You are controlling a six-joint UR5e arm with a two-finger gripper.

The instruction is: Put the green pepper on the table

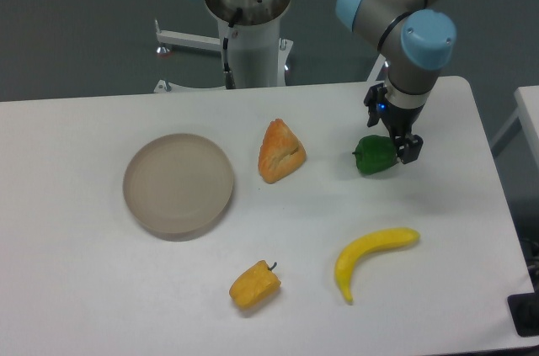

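With the hand open and clear of the green pepper, you have no placing left to finish.
Nearest you lie the yellow pepper and banana; farther back, toward the bench's right edge, the pepper sits low at the surface, with bare room around it.

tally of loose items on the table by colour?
Green: 1, the green pepper, near the gripper
Yellow: 2, banana, yellow pepper
Orange: 1, bread wedge
Beige-grey: 1, plate
Total: 5
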